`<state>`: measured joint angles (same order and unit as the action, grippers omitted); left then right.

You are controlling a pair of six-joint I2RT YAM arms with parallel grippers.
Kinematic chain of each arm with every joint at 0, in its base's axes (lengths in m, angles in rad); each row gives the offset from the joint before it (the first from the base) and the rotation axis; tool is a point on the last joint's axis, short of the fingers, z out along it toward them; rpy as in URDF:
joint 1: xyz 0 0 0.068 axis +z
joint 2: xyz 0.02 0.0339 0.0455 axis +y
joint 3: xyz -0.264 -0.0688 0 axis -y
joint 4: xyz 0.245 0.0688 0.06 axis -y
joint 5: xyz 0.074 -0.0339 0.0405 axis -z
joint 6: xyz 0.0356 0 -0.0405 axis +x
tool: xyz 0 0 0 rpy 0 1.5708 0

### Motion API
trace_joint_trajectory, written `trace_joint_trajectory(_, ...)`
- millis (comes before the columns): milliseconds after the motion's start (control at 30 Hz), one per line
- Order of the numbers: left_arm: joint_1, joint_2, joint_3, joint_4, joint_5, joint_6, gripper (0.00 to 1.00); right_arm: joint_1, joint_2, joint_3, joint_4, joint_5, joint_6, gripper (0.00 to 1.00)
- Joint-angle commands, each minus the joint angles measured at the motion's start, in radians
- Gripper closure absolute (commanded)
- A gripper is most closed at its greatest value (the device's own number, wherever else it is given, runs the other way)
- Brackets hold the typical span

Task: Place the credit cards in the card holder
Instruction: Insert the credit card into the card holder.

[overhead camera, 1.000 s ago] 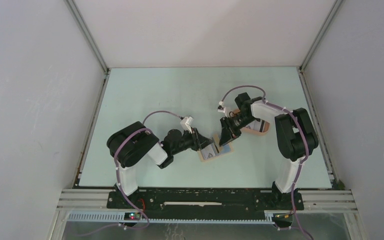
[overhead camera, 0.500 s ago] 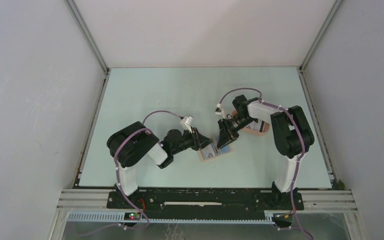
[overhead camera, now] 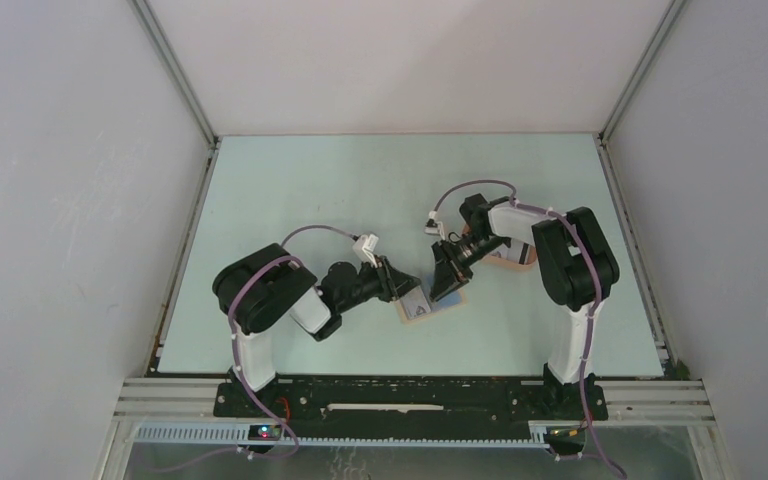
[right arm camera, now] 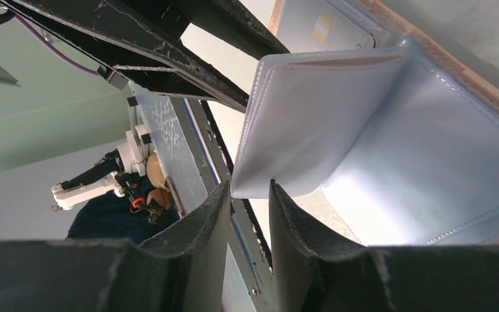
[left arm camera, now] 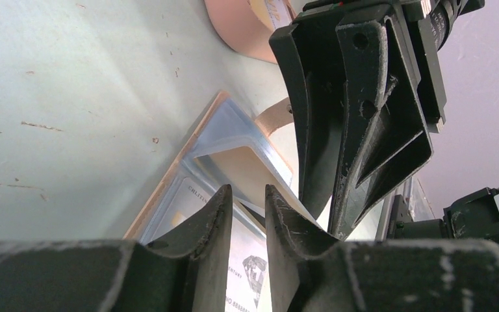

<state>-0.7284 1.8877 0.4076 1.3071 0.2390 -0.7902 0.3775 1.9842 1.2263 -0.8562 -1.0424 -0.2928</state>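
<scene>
The tan card holder [overhead camera: 428, 316] lies open mid-table between my grippers. Its pale blue-grey inside shows in the left wrist view [left arm camera: 234, 130] and the right wrist view [right arm camera: 429, 149]. A white printed credit card [left arm camera: 250, 260] with a chip lies in its left half, also seen from above [overhead camera: 415, 307] and in the right wrist view [right arm camera: 318, 26]. My left gripper [overhead camera: 405, 288] [left arm camera: 247, 192] is slightly open, its tips over that card. My right gripper [overhead camera: 443, 285] [right arm camera: 250, 185] is slightly open at the corner of the holder's raised inner flap [right arm camera: 325, 110].
The peach oval tray [overhead camera: 515, 262] lies right of the holder, partly under my right arm. It also shows in the left wrist view [left arm camera: 234, 26]. My right gripper's fingers [left arm camera: 364, 117] stand close in front of my left gripper. White walls enclose the table.
My right arm has shifted a little left, its gripper staying at the holder. My left gripper has stayed almost still over the holder's left half.
</scene>
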Motion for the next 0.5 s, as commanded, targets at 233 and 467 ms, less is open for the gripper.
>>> trace_joint_trajectory(233,0.012,0.003,-0.05,0.095,-0.024,-0.05,0.67,0.032,0.008,0.029,0.008,0.048,-0.003,0.76)
trace_joint_trajectory(467,0.011,-0.002,-0.064,0.099,-0.027,-0.06,0.66,0.041,-0.046,0.021,0.04,0.13,-0.001,0.78)
